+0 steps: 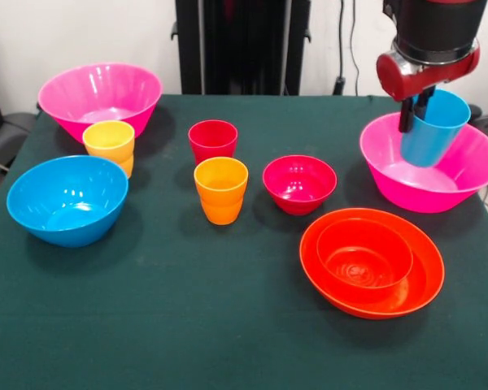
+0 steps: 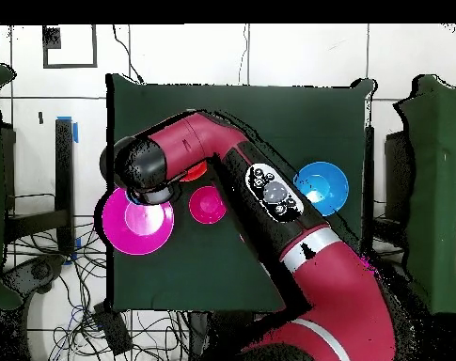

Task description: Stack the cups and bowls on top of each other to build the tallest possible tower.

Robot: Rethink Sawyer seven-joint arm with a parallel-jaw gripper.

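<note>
Gripper (image 1: 417,114): we find it clamped on the blue cup (image 1: 433,130), tilted.
Pink bowl (image 1: 464,175): directly beneath gripper, cup above its rim.

Green-clothed table (image 1: 187,325), white wall (image 1: 89,36), possibly tiled floor (image 2: 297,56) with cables (image 2: 100,324).

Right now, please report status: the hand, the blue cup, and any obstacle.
Hand shut on blue cup, tilted. Cup above the pink bowl at table edge. Nothing blocking; other cups and bowls stand apart.
</note>
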